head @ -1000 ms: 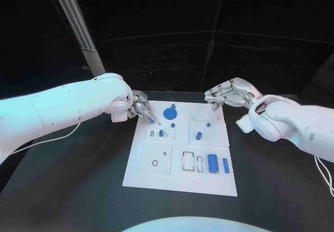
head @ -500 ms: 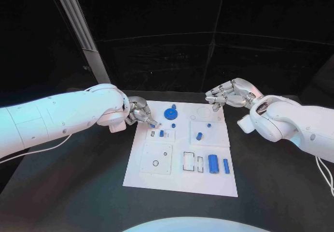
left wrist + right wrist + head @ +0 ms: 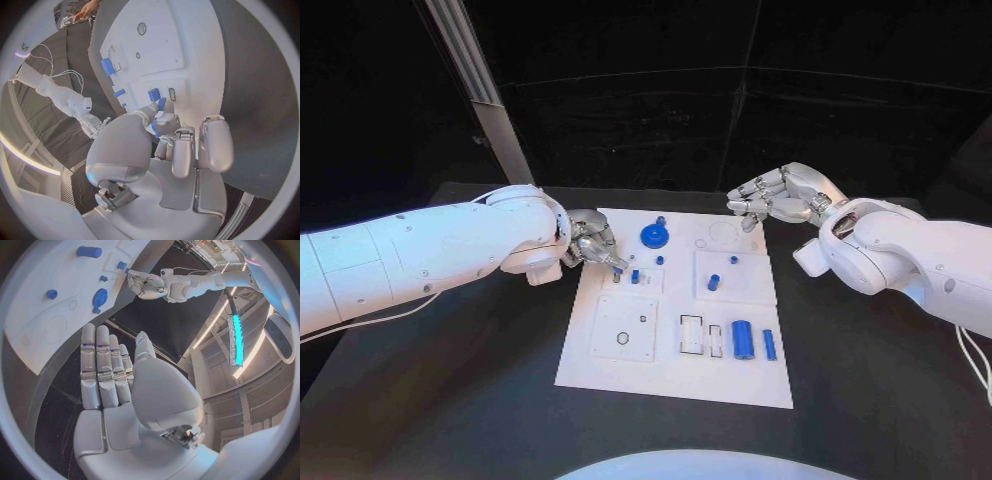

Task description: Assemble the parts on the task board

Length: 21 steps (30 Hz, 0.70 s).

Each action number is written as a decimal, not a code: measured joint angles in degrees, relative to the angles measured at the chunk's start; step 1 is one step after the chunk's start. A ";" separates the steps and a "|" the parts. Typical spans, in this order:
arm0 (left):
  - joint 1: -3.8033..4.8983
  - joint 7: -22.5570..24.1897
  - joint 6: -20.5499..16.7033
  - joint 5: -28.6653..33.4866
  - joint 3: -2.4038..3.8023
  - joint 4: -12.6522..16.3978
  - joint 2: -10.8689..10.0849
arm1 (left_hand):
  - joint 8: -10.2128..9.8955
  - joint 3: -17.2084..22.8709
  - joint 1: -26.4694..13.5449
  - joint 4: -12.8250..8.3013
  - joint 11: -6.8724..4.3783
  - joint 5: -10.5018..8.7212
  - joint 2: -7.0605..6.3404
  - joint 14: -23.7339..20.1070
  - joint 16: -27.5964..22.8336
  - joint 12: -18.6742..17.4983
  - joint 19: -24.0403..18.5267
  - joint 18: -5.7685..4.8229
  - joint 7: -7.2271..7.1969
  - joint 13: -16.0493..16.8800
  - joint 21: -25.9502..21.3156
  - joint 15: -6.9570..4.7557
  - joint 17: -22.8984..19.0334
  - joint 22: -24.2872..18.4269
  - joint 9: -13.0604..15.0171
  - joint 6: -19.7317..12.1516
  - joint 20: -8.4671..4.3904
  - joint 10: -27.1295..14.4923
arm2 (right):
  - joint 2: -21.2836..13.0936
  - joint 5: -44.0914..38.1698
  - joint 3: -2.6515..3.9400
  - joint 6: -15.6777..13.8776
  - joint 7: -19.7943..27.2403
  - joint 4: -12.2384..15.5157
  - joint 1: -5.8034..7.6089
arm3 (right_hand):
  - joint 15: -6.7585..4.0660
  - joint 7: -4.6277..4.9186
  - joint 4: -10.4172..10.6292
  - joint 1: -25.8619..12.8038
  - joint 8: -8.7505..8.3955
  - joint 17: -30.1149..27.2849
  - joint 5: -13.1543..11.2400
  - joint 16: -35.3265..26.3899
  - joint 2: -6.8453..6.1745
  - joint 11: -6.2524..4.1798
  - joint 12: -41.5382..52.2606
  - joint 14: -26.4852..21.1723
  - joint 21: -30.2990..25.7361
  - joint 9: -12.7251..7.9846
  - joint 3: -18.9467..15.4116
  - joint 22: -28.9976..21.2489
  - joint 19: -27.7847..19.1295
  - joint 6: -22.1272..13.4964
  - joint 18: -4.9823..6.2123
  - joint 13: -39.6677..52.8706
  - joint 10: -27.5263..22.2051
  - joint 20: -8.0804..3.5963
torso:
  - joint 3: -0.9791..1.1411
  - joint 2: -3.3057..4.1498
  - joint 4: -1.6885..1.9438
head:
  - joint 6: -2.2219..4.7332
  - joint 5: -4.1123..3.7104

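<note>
The white task board [image 3: 625, 375] lies in the middle of the black table. My left hand [image 3: 593, 243] hovers over its far left block and pinches a small blue part [image 3: 160, 104] between thumb and a finger. Just beside those fingertips a blue peg [image 3: 635, 275] stands in the board. A blue round disc [image 3: 652, 236] sits near the far edge, and a blue cylinder [image 3: 741, 338] and a blue bar [image 3: 769, 343] lie at the near right. My right hand [image 3: 776, 195] floats above the far right corner, fingers straight, holding nothing.
Two more blue pegs [image 3: 711, 282] stand on the right middle block. A grey post [image 3: 488, 90] rises behind the table's far left. Bare black table [image 3: 444, 380] lies on both sides of the board. The right wrist view shows the disc [image 3: 100, 297] and my left hand [image 3: 147, 285].
My left arm has lifted slightly and its hand has slid a little toward me along the board's left side, carrying the small blue part. The right hand has barely moved.
</note>
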 measured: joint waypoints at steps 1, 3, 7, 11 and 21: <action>-0.03 0.00 0.07 -0.40 0.00 0.00 0.00 | 0.00 0.14 -0.13 -0.14 -0.08 0.00 -0.12 0.00 0.00 0.00 0.00 0.00 0.00 0.00 0.00 0.00 0.00 0.00 0.01 0.00 0.00 0.08 | 0.00 0.00 0.00 0.00 0.00 -0.03 0.00 | 0.00 0.00 0.00 0.00 0.00 0.00 0.00 0.00 0.00 0.00 0.00 0.00 0.00 0.00 0.00 0.00 0.00 0.00 0.00 0.00 0.00 0.00 | 0.01 0.01 0.00 | -0.01 -0.03; -0.08 0.00 0.26 -0.95 -0.01 -0.05 0.03 | 0.00 0.21 -0.26 -0.21 -0.08 0.00 -0.25 0.00 0.00 0.00 0.00 0.00 0.00 0.00 0.00 0.00 0.00 0.00 0.02 0.00 0.00 0.09 | -0.02 0.00 0.00 0.01 0.01 -0.04 0.00 | 0.00 0.00 0.00 0.00 0.00 0.00 0.00 0.00 0.00 0.00 0.00 0.00 0.00 0.00 0.00 0.00 0.00 0.00 0.00 0.00 0.00 0.00 | 0.03 0.01 0.00 | -0.05 -0.12; -0.13 -0.06 0.91 -1.85 -0.03 -0.26 0.09 | 0.00 0.30 -0.35 -0.30 -0.08 0.00 -0.29 0.00 0.00 0.00 0.00 0.01 0.01 -0.17 0.00 0.00 0.00 0.00 0.02 0.00 0.00 0.08 | -0.08 0.04 0.00 0.03 0.04 -0.07 -0.01 | 0.00 0.00 0.00 0.00 0.00 0.00 0.00 0.00 0.00 0.00 0.00 0.00 0.00 0.00 0.00 0.00 0.00 0.00 -0.01 0.00 0.00 0.00 | 0.03 0.01 0.01 | -0.08 -0.23; -0.18 -0.15 1.79 -2.53 -0.06 -0.60 0.21 | 0.24 0.43 -0.46 -0.29 -0.08 0.00 -0.32 0.00 0.00 0.00 0.00 0.00 0.01 -0.21 0.00 0.00 0.00 0.00 0.01 0.00 0.00 0.08 | -0.12 0.25 -0.01 0.05 0.05 -0.10 -0.01 | 0.00 0.00 0.00 0.00 0.00 0.00 0.00 0.00 0.00 0.00 0.00 0.00 0.00 0.00 0.00 0.00 0.00 0.00 0.00 0.00 0.00 0.00 | 0.04 0.01 0.06 | -0.17 -0.20; -0.21 -0.31 3.49 -3.28 -0.07 -1.09 0.56 | 0.26 0.76 -0.45 -0.47 -0.08 -0.01 -0.31 0.00 0.00 0.00 0.00 0.00 0.03 -0.28 -0.01 0.00 0.00 -0.06 0.00 -0.02 0.00 0.08 | -0.12 1.16 -0.01 0.15 0.08 -0.16 -0.01 | 0.00 0.00 0.00 0.00 0.00 0.00 0.00 -0.24 0.00 0.00 -0.23 0.00 -0.24 0.00 0.00 -0.04 0.00 0.00 0.00 -0.05 0.00 0.00 | 0.07 0.01 0.07 | -0.24 -0.10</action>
